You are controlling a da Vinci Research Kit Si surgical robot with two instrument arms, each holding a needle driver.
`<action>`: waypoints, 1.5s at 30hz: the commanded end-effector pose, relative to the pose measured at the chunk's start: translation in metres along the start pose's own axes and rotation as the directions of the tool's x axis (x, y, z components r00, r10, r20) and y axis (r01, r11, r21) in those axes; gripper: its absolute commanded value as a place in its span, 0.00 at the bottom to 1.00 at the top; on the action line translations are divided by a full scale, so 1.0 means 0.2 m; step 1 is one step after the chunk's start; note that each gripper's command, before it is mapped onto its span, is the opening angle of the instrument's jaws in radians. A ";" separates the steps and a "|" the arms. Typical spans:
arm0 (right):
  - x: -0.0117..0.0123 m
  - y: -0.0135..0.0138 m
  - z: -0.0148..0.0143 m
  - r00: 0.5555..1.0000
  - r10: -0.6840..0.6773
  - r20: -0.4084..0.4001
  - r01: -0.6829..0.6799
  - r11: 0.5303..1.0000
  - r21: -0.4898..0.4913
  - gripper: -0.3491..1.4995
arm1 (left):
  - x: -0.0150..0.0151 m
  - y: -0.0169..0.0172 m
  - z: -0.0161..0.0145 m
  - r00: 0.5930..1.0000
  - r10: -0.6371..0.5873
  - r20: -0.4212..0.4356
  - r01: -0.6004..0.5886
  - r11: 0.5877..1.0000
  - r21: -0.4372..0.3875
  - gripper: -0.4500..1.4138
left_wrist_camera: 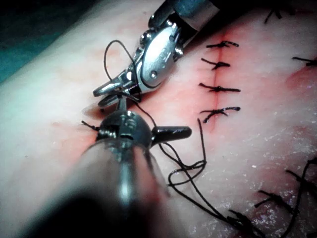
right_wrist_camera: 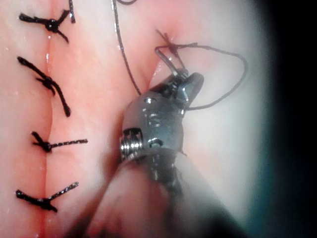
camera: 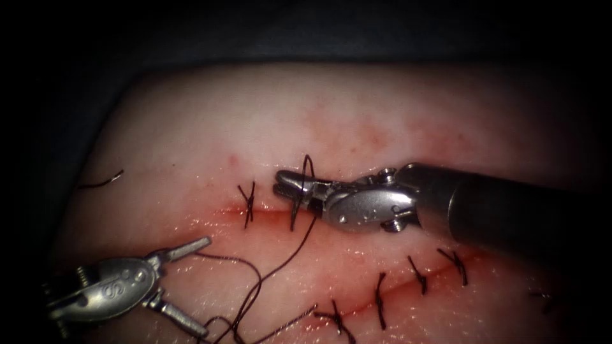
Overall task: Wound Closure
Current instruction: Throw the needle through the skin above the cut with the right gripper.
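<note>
Thread point(camera: 299, 245) looped — right tool point(camera: 285, 181) level (left tool point(camera: 191, 283) agape).

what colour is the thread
Dark, near black thread; clearest in the endoscope view.

Surgical training bench: stitched tissue point(camera: 357, 121) beneath wristed steel end effector point(camera: 284, 183)

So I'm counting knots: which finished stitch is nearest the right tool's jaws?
The lone stitch just left of the right tool, on the upper cut; the other stitches line the lower cut.
</note>
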 end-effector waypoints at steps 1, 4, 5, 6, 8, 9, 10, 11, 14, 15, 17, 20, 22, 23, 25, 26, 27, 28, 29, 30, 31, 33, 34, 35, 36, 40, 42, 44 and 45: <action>0.000 0.001 0.006 1.000 -0.002 -0.001 0.002 1.000 0.001 0.00 | 0.003 -0.005 0.003 1.000 0.003 -0.004 -0.003 1.000 0.008 0.59; 0.001 0.001 0.008 1.000 -0.002 0.002 0.002 1.000 0.002 0.00 | 0.008 -0.017 0.014 0.999 0.034 -0.040 -0.030 0.997 0.075 0.16; 0.001 0.001 0.008 1.000 -0.002 0.002 0.002 1.000 0.002 0.00 | 0.006 -0.019 0.017 0.999 0.037 -0.039 -0.034 0.996 0.087 0.13; 0.001 0.001 0.008 1.000 -0.002 0.002 0.002 1.000 0.002 0.00 | 0.005 -0.020 0.021 0.998 0.042 -0.038 -0.039 0.995 0.093 0.11; 0.001 0.001 0.008 1.000 -0.002 0.002 0.002 1.000 0.002 0.00 | 0.001 -0.023 0.030 0.998 0.041 -0.037 -0.037 0.994 0.105 0.01; 0.000 0.001 0.008 1.000 -0.002 0.002 0.002 1.000 0.002 0.00 | -0.001 -0.025 0.033 0.998 0.047 -0.034 -0.043 0.993 0.108 0.00; 0.000 0.002 0.008 1.000 -0.002 0.003 0.002 1.000 0.005 0.00 | -0.005 -0.028 0.040 0.999 0.046 -0.028 -0.043 0.993 0.114 0.00; 0.000 0.002 0.008 1.000 -0.002 0.003 0.002 1.000 0.005 0.00 | -0.005 -0.028 0.040 0.999 0.046 -0.028 -0.043 0.993 0.114 0.00; -0.001 0.002 0.008 1.000 0.000 0.002 0.000 1.000 0.005 0.00 | -0.009 -0.034 0.046 0.999 0.042 -0.002 -0.041 0.989 0.140 0.00; -0.001 0.002 0.007 1.000 0.000 0.002 0.000 1.000 0.006 0.00 | -0.011 -0.035 0.047 0.999 0.039 0.012 -0.041 0.988 0.152 0.00; -0.001 0.002 0.007 1.000 0.006 0.001 -0.006 1.000 0.007 0.00 | -0.015 -0.039 0.048 0.999 0.032 0.041 -0.039 0.984 0.176 0.00; -0.001 0.002 0.006 1.000 0.011 0.001 -0.011 1.000 0.008 0.00 | -0.020 -0.042 0.052 0.997 0.022 0.069 -0.035 0.980 0.197 0.00; -0.001 0.003 0.006 1.000 0.012 0.002 -0.012 1.000 0.007 0.00 | -0.023 -0.042 0.058 0.996 0.025 0.087 -0.041 0.981 0.190 0.00; -0.001 0.003 0.007 1.000 0.013 0.002 -0.013 1.000 0.008 0.00 | -0.024 -0.041 0.060 0.995 0.027 0.094 -0.044 0.982 0.186 0.00; -0.001 0.003 0.006 1.000 0.013 0.002 -0.013 1.000 0.008 0.00 | -0.026 -0.041 0.061 0.994 0.036 0.104 -0.054 0.982 0.180 0.00; -0.001 0.004 0.006 1.000 0.014 0.001 -0.014 1.000 0.008 0.00 | -0.029 -0.040 0.066 0.991 0.036 0.127 -0.058 0.983 0.174 0.00; -0.001 0.004 0.006 1.000 0.014 0.001 -0.014 1.000 0.008 0.00 | -0.031 -0.039 0.068 0.990 0.029 0.141 -0.053 0.984 0.170 0.00; -0.001 0.004 0.006 1.000 0.014 0.001 -0.014 1.000 0.008 0.00 | -0.038 -0.038 0.074 0.984 0.018 0.175 -0.046 0.986 0.161 0.00; -0.001 0.004 0.006 1.000 0.014 0.001 -0.014 1.000 0.008 0.00 | -0.040 -0.037 0.076 0.982 0.016 0.188 -0.046 0.987 0.156 0.00; -0.001 0.004 0.006 1.000 0.014 0.001 -0.014 1.000 0.008 0.00 | -0.040 -0.037 0.076 0.982 0.016 0.188 -0.046 0.987 0.156 0.00; -0.001 0.004 0.006 1.000 0.014 0.001 -0.014 1.000 0.008 0.00 | -0.044 -0.038 0.078 0.978 0.010 0.207 -0.042 0.988 0.149 0.00; 0.000 0.004 0.006 1.000 0.014 0.000 -0.014 1.000 0.009 0.00 | -0.049 -0.040 0.079 0.974 0.000 0.228 -0.038 0.986 0.160 0.00; 0.000 0.004 0.006 1.000 0.014 -0.001 -0.014 1.000 0.009 0.00 | -0.051 -0.042 0.079 0.972 -0.007 0.234 -0.035 0.984 0.175 0.00; 0.000 0.004 0.006 1.000 0.014 -0.002 -0.014 1.000 0.009 0.00 | -0.053 -0.043 0.080 0.971 -0.014 0.238 -0.031 0.982 0.185 0.01; 0.001 0.004 0.006 1.000 0.019 -0.002 -0.019 1.000 0.012 0.00 | -0.061 -0.047 0.082 0.969 -0.031 0.247 -0.019 0.980 0.200 0.03; 0.001 0.004 0.006 0.999 0.038 0.002 -0.038 0.999 0.022 0.00 | -0.068 -0.049 0.084 0.962 -0.047 0.269 -0.009 0.979 0.204 0.03; 0.001 0.005 0.006 0.999 0.051 0.005 -0.051 0.998 0.025 0.00 | -0.070 -0.048 0.085 0.958 -0.050 0.283 -0.009 0.979 0.205 0.03; 0.001 0.007 0.007 0.994 0.107 0.013 -0.108 0.994 0.034 0.00 | -0.074 -0.044 0.087 0.950 -0.050 0.308 -0.014 0.979 0.203 0.03; 0.001 0.008 0.007 0.992 0.126 0.015 -0.127 0.991 0.037 0.00 | -0.074 -0.043 0.087 0.948 -0.049 0.315 -0.015 0.980 0.198 0.03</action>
